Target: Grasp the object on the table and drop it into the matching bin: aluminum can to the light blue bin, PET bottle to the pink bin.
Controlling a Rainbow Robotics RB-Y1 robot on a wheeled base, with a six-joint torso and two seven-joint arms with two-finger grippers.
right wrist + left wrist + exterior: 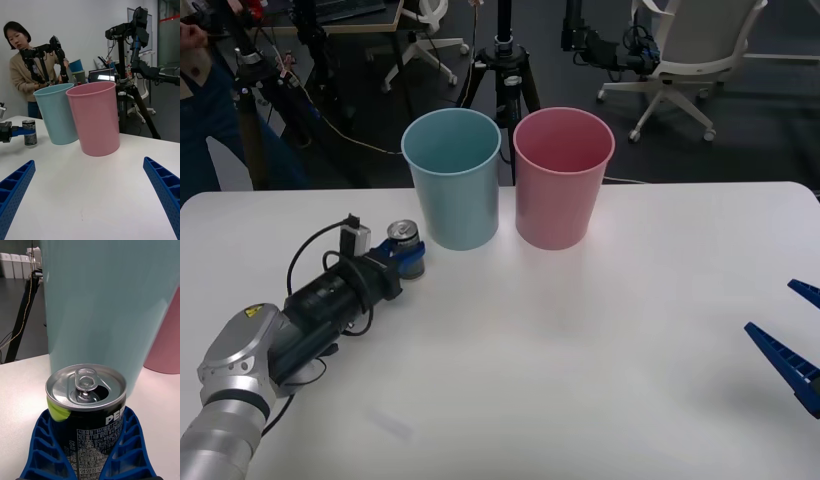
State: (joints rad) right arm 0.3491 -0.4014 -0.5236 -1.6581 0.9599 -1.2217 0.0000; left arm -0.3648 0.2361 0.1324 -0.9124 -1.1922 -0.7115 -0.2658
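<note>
Dark silvery-grey metal forms the aluminum can (404, 241), which stands upright on the white bench (580, 330), just beside the light blue bin (452, 178) on the robot's left side of it. The left gripper (406, 259) reaches low across the bench from the near left, and its blue ribbed fingers (43, 442) are closed on the can body from both sides; the left wrist view shows the can (86, 416) seated between them, with the opened pull-tab top facing up and the pale blue bin wall (108, 300) directly behind it. In the right wrist view the can (29, 132) rests with its base on the bench surface, with the blue fingers (21, 131) gripping it at mid-height. The pink bin (563, 176) stands beside the light blue bin on the robot's right, the two very close together at the far middle of the bench. The right gripper (795, 335) waits high above the near right edge of the bench, well apart from both bins, with its fingers (165, 187) spread wide and holding nothing.
</note>
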